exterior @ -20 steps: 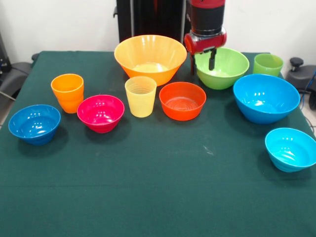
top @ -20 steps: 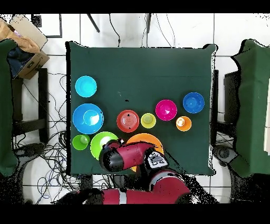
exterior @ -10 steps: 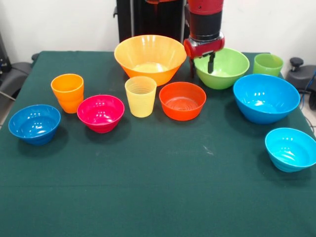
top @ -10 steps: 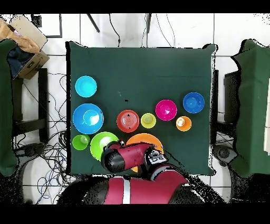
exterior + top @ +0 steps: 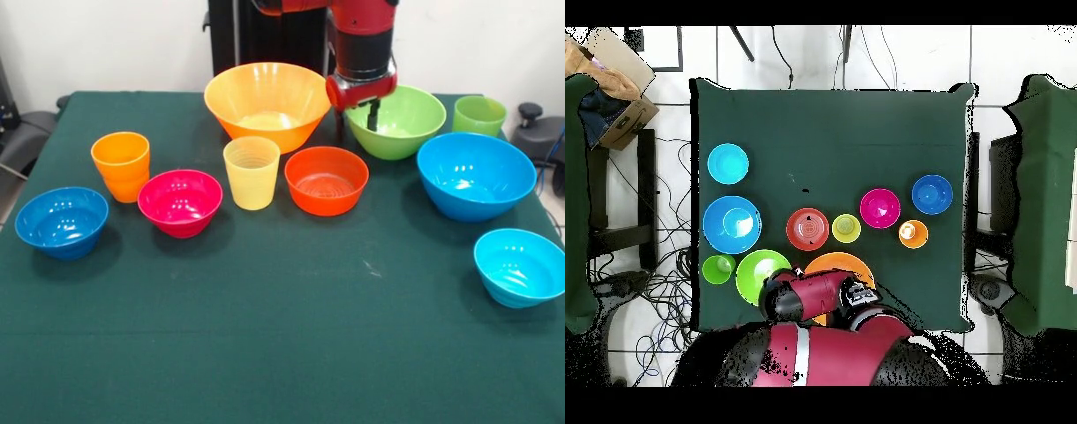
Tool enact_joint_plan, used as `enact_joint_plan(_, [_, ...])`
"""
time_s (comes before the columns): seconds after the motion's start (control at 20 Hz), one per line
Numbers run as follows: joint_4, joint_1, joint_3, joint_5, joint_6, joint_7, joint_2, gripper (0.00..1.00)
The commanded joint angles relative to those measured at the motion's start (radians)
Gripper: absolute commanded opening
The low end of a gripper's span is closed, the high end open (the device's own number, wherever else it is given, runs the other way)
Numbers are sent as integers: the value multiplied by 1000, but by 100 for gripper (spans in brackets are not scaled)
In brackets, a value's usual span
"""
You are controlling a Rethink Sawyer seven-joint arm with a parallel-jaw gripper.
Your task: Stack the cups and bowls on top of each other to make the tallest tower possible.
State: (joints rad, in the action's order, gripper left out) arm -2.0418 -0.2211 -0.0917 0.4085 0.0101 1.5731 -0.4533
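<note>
My gripper is open at the back of the table, astride the left rim of the light green bowl. One finger is inside the bowl and the other is outside, beside the big yellow-orange bowl. In front stand the orange-red bowl and the pale yellow cup. The orange cup, magenta bowl and small dark blue bowl are to the left. The green cup, big blue bowl and cyan bowl are to the right. Every piece stands alone; no tower shows.
The green tablecloth has open room along its front half. In the overhead view my arm covers the gripper and part of the yellow-orange bowl. A cardboard box and cables lie on the floor beside the table.
In the front view the gripper has shifted slightly left and lower along the green bowl's rim. In the overhead view the arm has come further forward at the table's back edge. No cup or bowl has moved.
</note>
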Motion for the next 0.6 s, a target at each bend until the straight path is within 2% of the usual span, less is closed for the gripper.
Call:
enact_joint_plan(0.05, [175, 48, 1, 27, 35, 92, 100, 100])
enact_joint_plan(0.3, [210, 41, -5, 43, 87, 92, 159, 100])
enact_joint_plan(0.6, [196, 31, -18, 46, 70, 91, 141, 100])
